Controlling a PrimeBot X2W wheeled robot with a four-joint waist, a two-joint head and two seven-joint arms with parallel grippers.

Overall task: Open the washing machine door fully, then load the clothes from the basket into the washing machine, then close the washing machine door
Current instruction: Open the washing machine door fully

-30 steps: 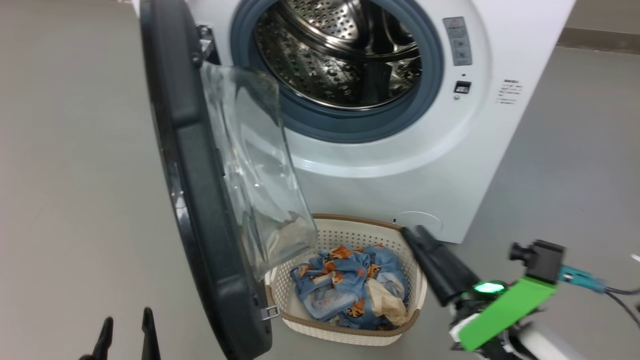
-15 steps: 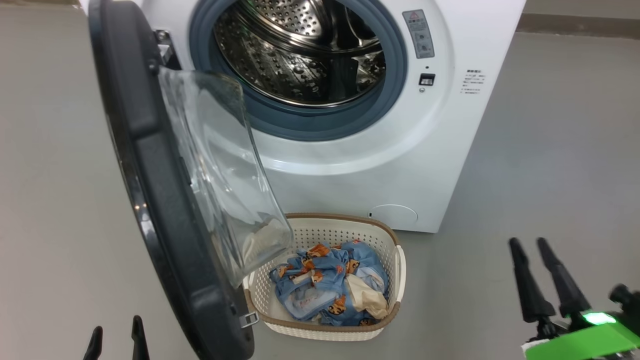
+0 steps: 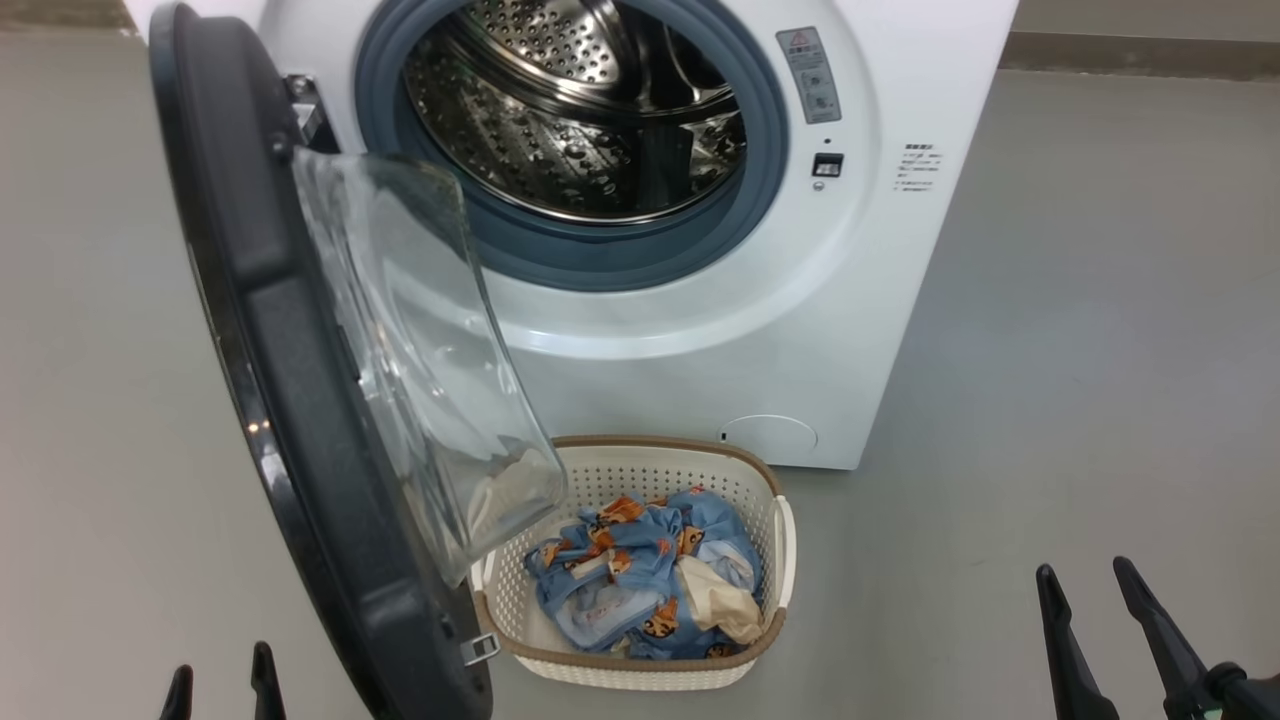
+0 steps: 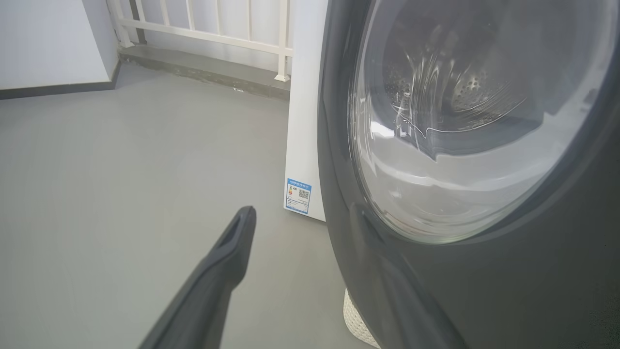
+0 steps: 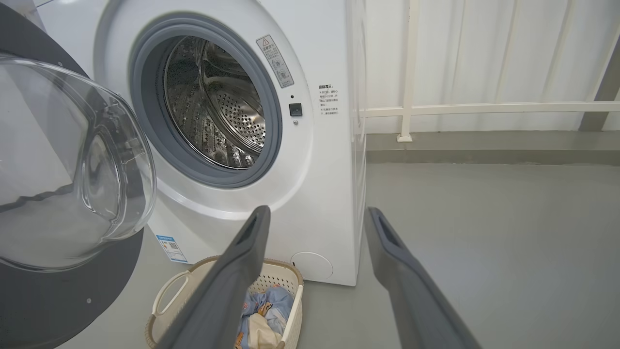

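Right claw [image 3: 1084,568], fingers apart and empty (left claw [image 3: 221,660] likewise), now sits back from the basket [image 3: 640,668]; door [image 3: 300,400] stands open, clothes [image 3: 620,580] await loading.

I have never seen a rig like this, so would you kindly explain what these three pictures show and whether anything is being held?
This is a wheeled robot with two arms, each ending in a two-fingered hand. One picture looks down from its head: the left hand shows lower left, the right hand lower right, both open and empty. The other two come from wrist cameras looking along each hand's fingers. On the grey floor stands a white washing machine, its door swung open. Before it sits a basket holding the clothes, blue with orange print plus a cream piece.
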